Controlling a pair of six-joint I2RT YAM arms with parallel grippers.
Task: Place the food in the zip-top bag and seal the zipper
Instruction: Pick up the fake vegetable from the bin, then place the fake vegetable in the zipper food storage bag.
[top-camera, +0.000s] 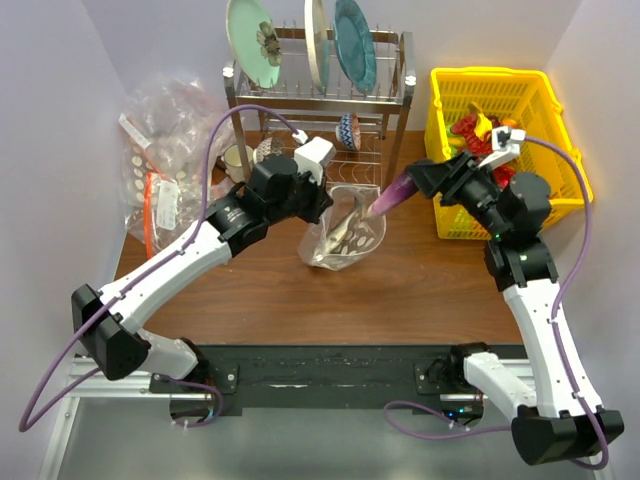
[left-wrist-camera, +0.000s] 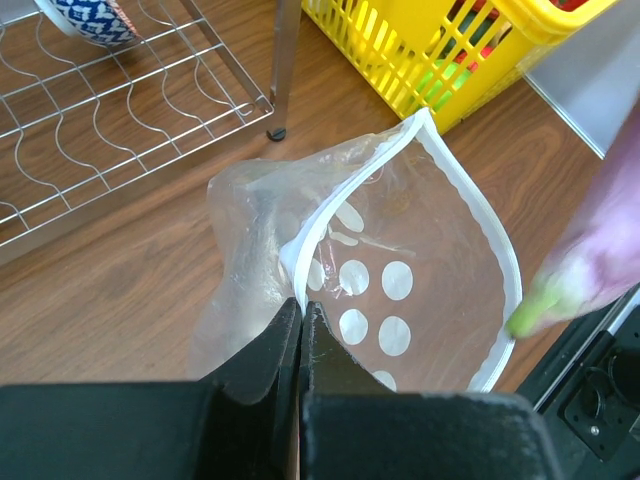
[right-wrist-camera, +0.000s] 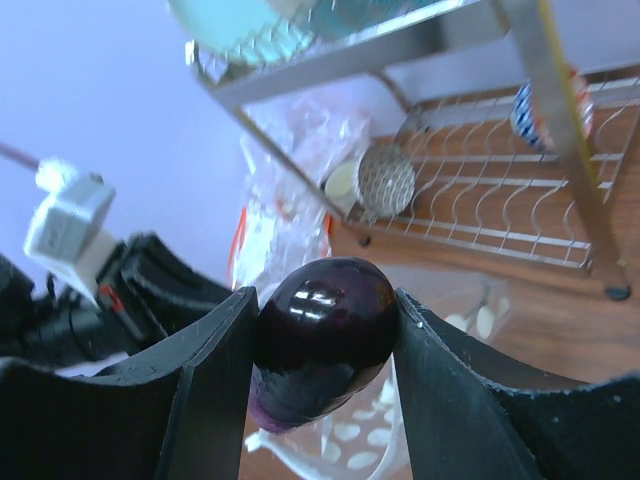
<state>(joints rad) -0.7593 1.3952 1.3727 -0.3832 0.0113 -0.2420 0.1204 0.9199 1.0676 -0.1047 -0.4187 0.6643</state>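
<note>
Right end effector (right-wrist-camera: 325, 330) clamps purple eggplant (right-wrist-camera: 320, 350) — left end effector (left-wrist-camera: 301, 315) pinches zip-top bag (left-wrist-camera: 400, 250) at zipper (left-wrist-camera: 490, 240).

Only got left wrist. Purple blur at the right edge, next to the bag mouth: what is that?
Observer: A purple eggplant, clamped between the fingers of the right gripper.
Operator: Is it in the bag yet?
Observer: Doesn't look like it. In the top view its free end sits at the right rim of the zip-top bag, angled down toward the mouth.
Operator: Any more food to load?
Observer: Yes, red and yellow pieces lie in the yellow basket at the far right.
</note>
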